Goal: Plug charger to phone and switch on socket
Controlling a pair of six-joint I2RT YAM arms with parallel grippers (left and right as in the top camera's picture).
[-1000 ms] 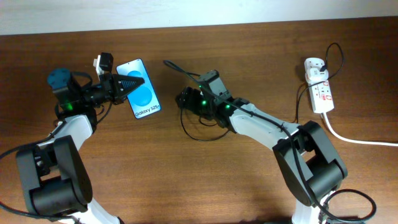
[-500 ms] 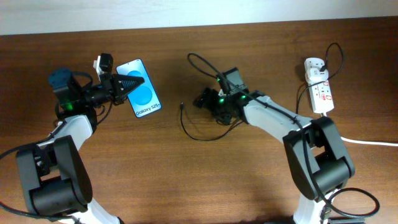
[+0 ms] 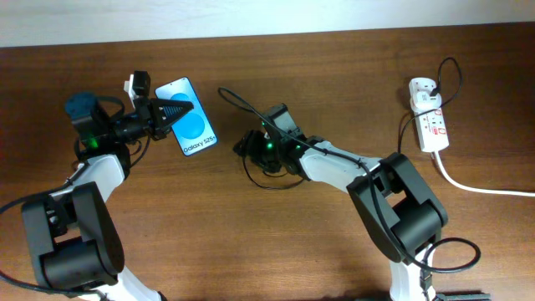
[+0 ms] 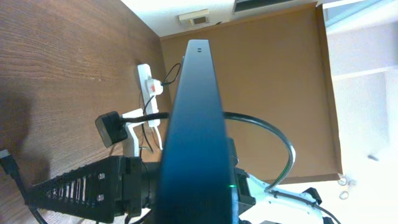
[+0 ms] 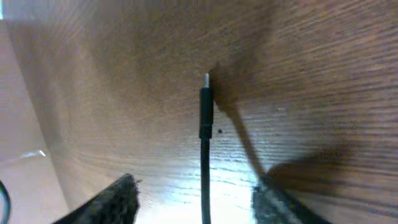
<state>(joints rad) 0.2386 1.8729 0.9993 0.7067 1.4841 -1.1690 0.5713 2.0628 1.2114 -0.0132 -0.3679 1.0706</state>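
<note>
Left claw holds the phone; right claw is closing on the cable near the table middle.

The left claw (image 3: 167, 113) is closed on the phone (image 3: 192, 125), lifted edge-on at the table's left. The right claw (image 3: 248, 144) is closing on the black cable (image 3: 251, 107); its plug tip (image 5: 206, 79) sticks out between the fingers (image 5: 118, 199). The white power strip (image 3: 428, 115) lies far right, well apart from both.

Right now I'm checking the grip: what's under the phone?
The left claw holds the phone by its edge, tilted up over the bare table. One finger runs under the phone. The spot directly beneath the phone is hidden.
</note>
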